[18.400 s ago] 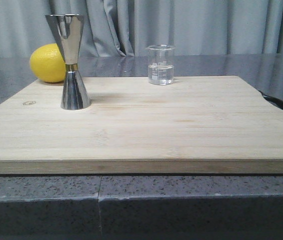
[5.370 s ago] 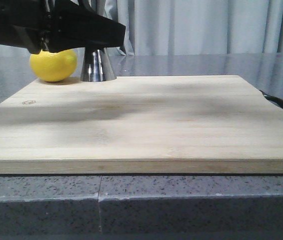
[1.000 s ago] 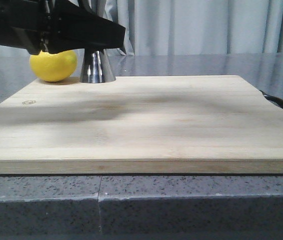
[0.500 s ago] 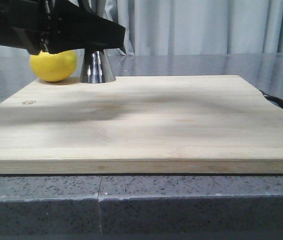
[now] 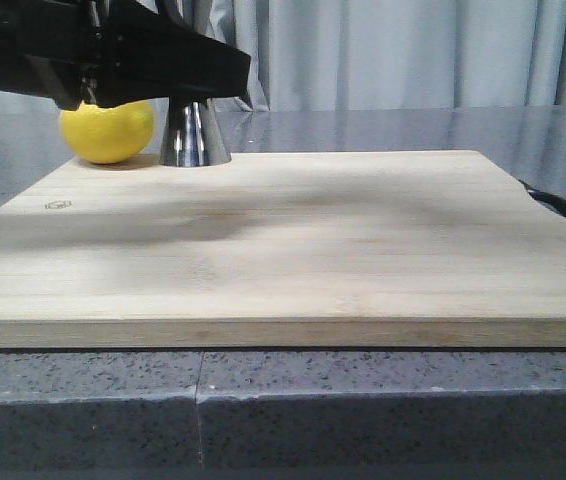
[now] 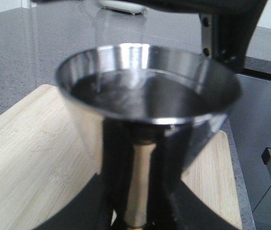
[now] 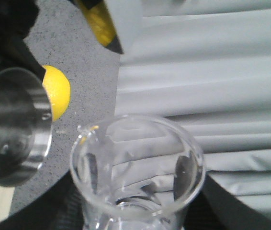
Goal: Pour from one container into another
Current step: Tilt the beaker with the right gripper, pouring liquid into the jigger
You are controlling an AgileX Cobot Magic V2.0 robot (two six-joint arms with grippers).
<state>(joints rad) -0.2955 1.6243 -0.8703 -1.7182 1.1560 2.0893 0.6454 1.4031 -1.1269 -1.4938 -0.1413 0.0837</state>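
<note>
The steel jigger (image 5: 195, 137) is held in the air above the left of the board, only its lower cone showing under my left arm. My left gripper (image 6: 138, 194) is shut on its narrow waist, and the upper cup (image 6: 147, 91) holds liquid. The clear glass beaker (image 7: 138, 167) is out of the front view. My right gripper (image 7: 138, 213) is shut on it and holds it tilted in the air, its pouring lip (image 7: 84, 130) turned toward the jigger (image 7: 11, 124). In the left wrist view the beaker (image 6: 121, 24) shows faintly just above the cup's far rim.
A yellow lemon (image 5: 108, 130) lies on the counter just left of the jigger. The wooden cutting board (image 5: 293, 250) covers most of the grey counter. A dark handle (image 5: 563, 210) sticks out at the board's right edge. Grey curtains hang behind.
Since the earliest frame the jigger has been lifted off the board in my left gripper, and the beaker has left the board. Nothing in the front view has visibly moved over the last second, but my right gripper is still moving.
</note>
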